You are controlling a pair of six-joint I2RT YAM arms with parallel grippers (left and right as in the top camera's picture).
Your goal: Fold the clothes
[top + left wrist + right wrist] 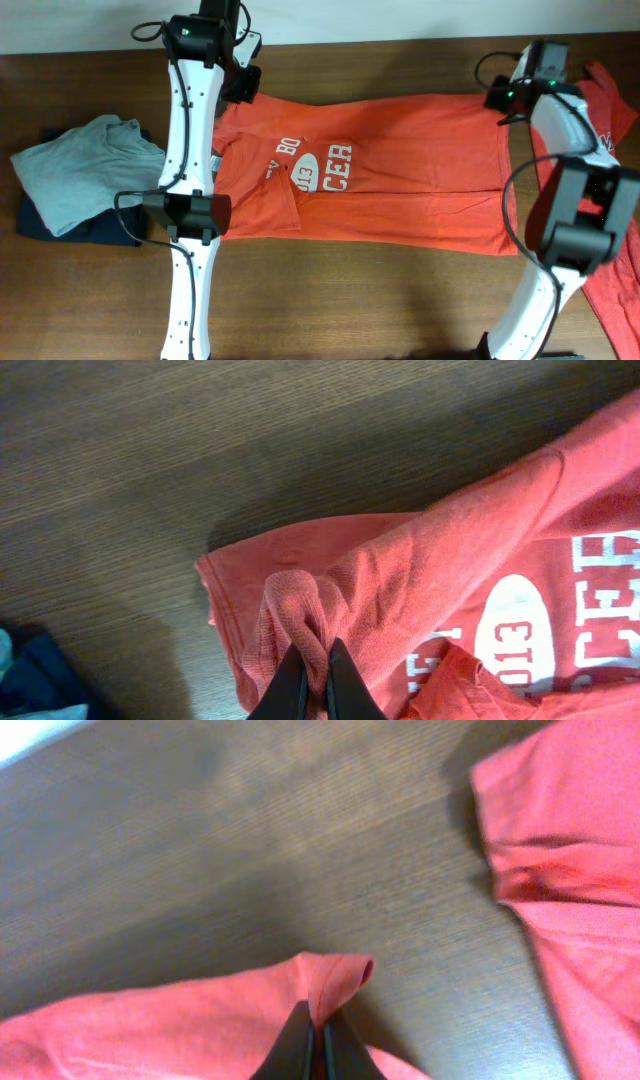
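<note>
An orange-red T-shirt (pixel 400 195) with white lettering lies spread sideways across the wooden table, its lower part folded up along the middle. My left gripper (pixel 243 85) is at the shirt's far left corner. In the left wrist view it (pixel 318 668) is shut on a bunched fold of the fabric (pixel 300 610) near the sleeve. My right gripper (pixel 497 100) is at the far right corner. The right wrist view has this gripper (pixel 320 1025) pinched shut on a small peak of the shirt's edge (pixel 335 975).
A second orange-red shirt (pixel 612 130) lies crumpled along the right table edge, beside the right arm; it is the red cloth (pixel 575 830) at the right of the right wrist view. Grey clothes (pixel 75 170) on a dark navy garment (pixel 40 220) sit at the left.
</note>
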